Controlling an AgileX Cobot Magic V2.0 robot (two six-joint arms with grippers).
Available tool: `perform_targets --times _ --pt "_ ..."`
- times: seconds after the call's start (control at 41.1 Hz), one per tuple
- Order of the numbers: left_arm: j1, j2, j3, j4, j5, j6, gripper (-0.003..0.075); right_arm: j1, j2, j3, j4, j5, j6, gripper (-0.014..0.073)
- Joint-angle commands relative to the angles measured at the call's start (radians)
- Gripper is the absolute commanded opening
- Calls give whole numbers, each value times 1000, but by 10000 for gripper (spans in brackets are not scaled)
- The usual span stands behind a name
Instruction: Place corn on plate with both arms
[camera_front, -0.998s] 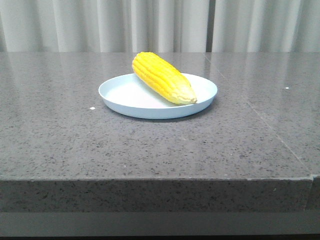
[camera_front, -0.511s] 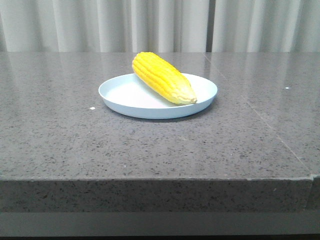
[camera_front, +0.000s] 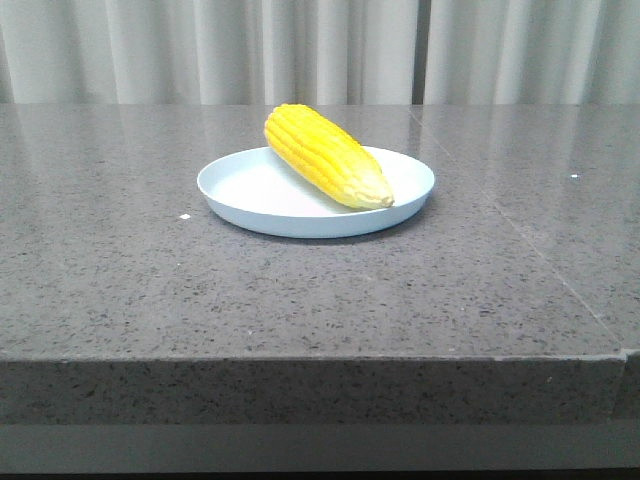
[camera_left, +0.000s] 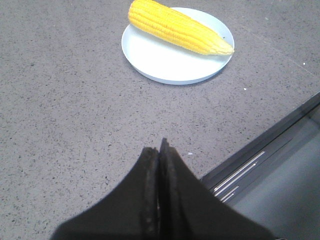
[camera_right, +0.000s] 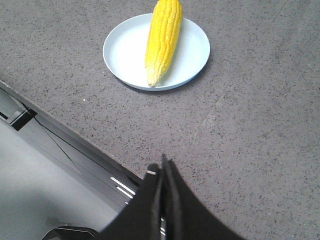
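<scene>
The yellow corn (camera_front: 325, 155) lies on the pale blue-white plate (camera_front: 250, 195) in the middle of the grey stone table, its paler tip toward the plate's front right rim. Neither arm shows in the front view. In the left wrist view the corn (camera_left: 175, 28) rests across the plate (camera_left: 155, 65), well away from my left gripper (camera_left: 159, 147), which is shut and empty over the table near its front edge. In the right wrist view the corn (camera_right: 163, 37) lies on the plate (camera_right: 125, 50), far from my right gripper (camera_right: 161, 167), which is shut and empty above the table's front edge.
The table's front edge (camera_front: 320, 360) runs across the front view. A seam in the stone (camera_front: 530, 250) runs diagonally to the right of the plate. Pale curtains (camera_front: 320, 50) hang behind the table. A dark metal frame (camera_left: 260, 160) lies below the table edge.
</scene>
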Motion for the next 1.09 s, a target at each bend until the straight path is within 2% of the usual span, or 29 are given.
perform_targets --times 0.0,0.122,0.243,0.535,0.754,0.876,1.071 --pt "-8 2 -26 -9 -75 -9 -20 0 4 -22 -8 -65 1 -68" --pt "8 -25 15 -9 -101 -9 -20 0 4 -22 -8 -64 1 -68" --pt "86 -89 98 23 -156 -9 -20 0 4 -22 -8 -64 1 -68" --pt "366 -383 476 37 -589 -9 -20 0 4 -22 -7 -64 1 -68" --pt "534 -545 670 21 -722 -9 -20 0 4 -22 -7 -64 1 -68" --pt "553 -562 729 7 -796 -9 -20 0 4 -22 -7 -64 1 -68" --pt "509 -562 777 6 -859 -9 -20 0 4 -22 -7 -64 1 -68"
